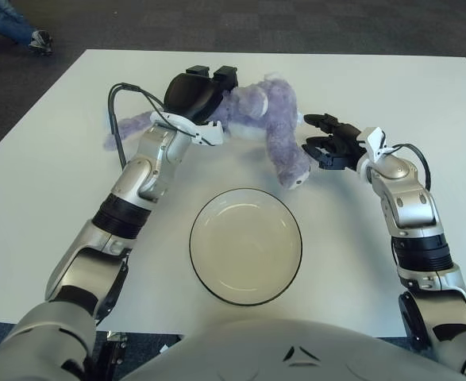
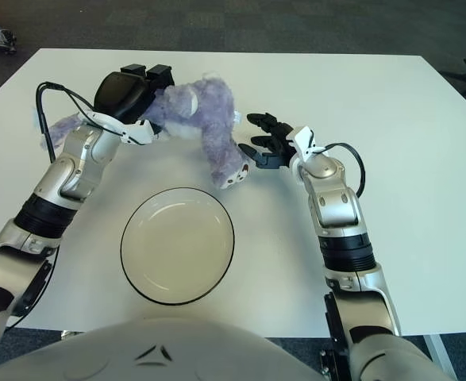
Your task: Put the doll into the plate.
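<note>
We find no text, label, brand, number or sign that can be read anywhere in either eye view. The doll [image 1: 266,119], the plate [image 1: 245,245], the white table [image 1: 66,135] and both arms carry no lettering that we can make out, and neither does the dark floor past the table's far edge.

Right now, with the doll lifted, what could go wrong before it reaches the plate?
The left hand grips only the middle of the doll; its limbs dangle and one leg could drag on the table or land outside the plate. The right hand, open beside that leg, might snag it.
</note>
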`<state>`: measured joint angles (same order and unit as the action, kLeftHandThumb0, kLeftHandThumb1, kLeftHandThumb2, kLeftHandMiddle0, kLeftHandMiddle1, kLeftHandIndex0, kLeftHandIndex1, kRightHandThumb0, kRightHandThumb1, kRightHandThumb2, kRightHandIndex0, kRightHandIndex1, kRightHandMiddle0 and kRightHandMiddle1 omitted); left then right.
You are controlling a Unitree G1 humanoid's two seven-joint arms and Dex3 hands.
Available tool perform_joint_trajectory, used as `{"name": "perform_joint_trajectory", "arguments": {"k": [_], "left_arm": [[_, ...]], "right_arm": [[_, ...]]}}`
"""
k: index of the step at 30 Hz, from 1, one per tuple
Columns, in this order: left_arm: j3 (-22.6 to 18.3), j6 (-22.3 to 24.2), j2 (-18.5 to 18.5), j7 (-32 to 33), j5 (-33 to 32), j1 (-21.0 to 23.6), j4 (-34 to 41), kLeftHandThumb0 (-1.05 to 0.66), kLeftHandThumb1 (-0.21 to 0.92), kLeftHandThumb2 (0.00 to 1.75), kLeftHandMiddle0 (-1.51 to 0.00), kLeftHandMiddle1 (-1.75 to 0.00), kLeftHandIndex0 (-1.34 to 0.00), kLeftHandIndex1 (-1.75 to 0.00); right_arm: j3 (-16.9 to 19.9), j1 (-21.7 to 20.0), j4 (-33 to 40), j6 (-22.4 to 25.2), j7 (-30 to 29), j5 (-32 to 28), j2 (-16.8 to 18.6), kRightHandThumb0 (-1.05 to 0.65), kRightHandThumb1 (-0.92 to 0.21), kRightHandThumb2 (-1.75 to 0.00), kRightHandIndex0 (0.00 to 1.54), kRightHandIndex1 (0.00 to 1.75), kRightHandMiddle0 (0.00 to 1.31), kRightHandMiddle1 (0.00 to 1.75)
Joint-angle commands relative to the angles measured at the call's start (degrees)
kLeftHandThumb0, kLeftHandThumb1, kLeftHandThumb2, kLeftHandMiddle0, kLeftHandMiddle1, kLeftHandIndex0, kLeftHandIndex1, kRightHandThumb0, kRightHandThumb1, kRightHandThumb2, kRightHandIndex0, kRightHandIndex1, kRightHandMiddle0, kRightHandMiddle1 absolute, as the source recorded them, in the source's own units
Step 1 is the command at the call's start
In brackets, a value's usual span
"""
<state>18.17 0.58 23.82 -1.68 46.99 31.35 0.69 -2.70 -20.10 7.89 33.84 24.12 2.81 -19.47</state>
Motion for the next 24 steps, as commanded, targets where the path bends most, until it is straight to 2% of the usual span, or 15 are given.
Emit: {"name": "perform_joint_trajectory", "arguments": {"k": [1, 9, 18, 24], "left_arm": [[-2.19, 1.10, 1.02, -2.87, -1.32, -1.66, 4.91, 0.00, -0.06, 1.75, -0.90, -1.75, -0.67, -1.74], [-4.79, 0.52, 2.52, -6.97, -3.96, -4.80, 11.05, 0.00, -0.07, 1.75, -0.90, -1.75, -0.69, -1.71], [-7.32, -0.21, 4.59, -12.05, -8.02, -8.23, 16.92, 0.00, -0.08, 1.75, -0.90, -1.75, -0.71, -1.69], [-9.64, -0.17, 5.49, -16.08, -12.65, -10.73, 20.03, 0.00, -0.09, 1.75, -0.91, -1.75, -0.72, -1.68]], "right_arm": [[0.16, -0.09, -0.38, -1.29, -0.32, -0.13, -1.02, -0.62, -0.52, -0.84, 0.01, 0.61, 0.00, 0.47], [0.62, 0.94, -5.59, -8.17, -2.32, 1.86, -2.21, -0.59, -0.51, -0.90, 0.00, 0.64, 0.00, 0.66], [-0.10, -0.57, -8.28, -5.78, -5.85, 4.18, -2.15, -0.50, -0.49, -0.94, 0.00, 0.74, 0.00, 0.63], [-0.73, -0.91, -10.14, -6.50, -7.84, 6.02, -2.65, -0.48, -0.48, -0.97, 0.00, 0.78, 0.00, 0.69]]}}
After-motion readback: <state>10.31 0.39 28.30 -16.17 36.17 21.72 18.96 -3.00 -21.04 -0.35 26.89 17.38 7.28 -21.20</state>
